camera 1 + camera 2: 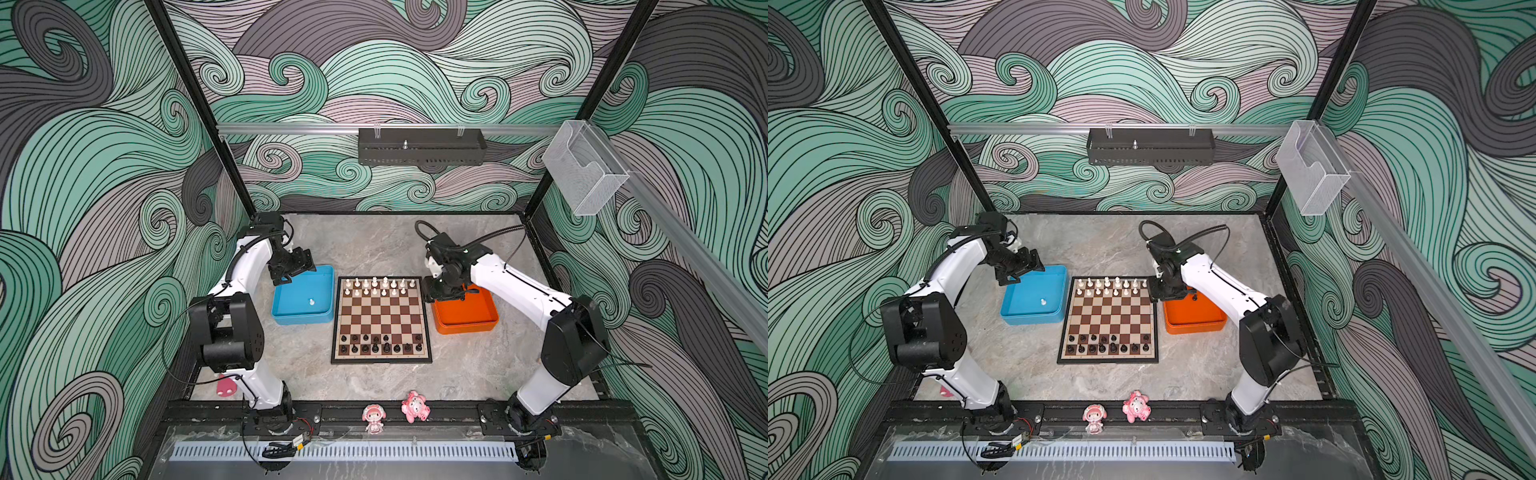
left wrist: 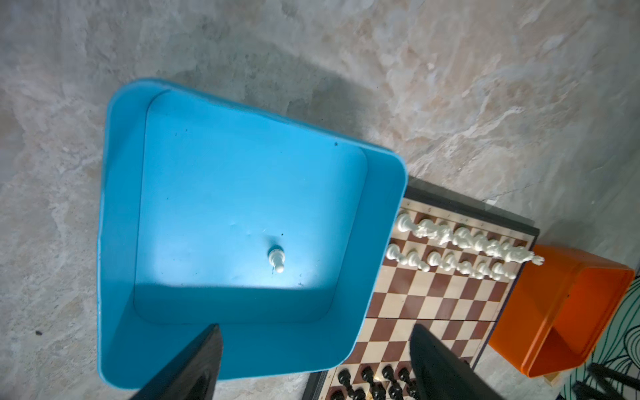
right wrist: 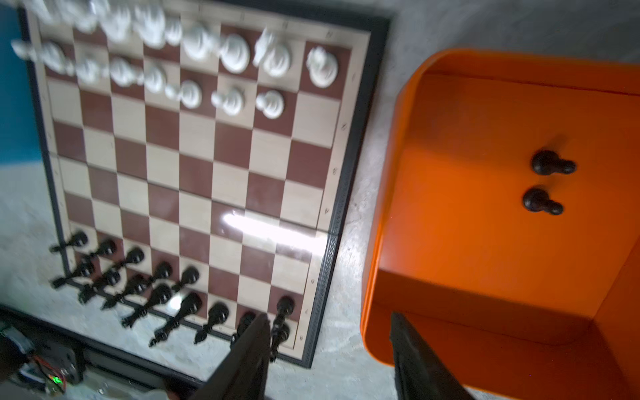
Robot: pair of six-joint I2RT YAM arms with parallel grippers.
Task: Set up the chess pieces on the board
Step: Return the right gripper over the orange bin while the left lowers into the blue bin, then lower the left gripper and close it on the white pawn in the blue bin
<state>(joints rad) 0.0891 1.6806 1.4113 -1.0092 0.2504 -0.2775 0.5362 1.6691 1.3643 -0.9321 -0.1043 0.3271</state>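
Left of the board (image 1: 381, 320): left gripper (image 2: 316, 332) wide open, empty, above the blue tray (image 2: 104, 207) holding one white pawn (image 2: 276, 259). Right of the board: right gripper (image 3: 330, 322) parted, gripping nothing, at the edge of the orange tray (image 3: 381, 207); two black pawns (image 3: 550, 165) farther in, side by side, likely next pick.

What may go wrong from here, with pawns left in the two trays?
1. The small glossy white pawn in the blue plastic tray may slip from the open left end effector.
2. The two small black pawns sit close together in the orange plastic tray; the open right end effector may push one while gripping the other.
3. Free squares on the brown-and-cream chessboard border crowded rows; neighbours may topple.
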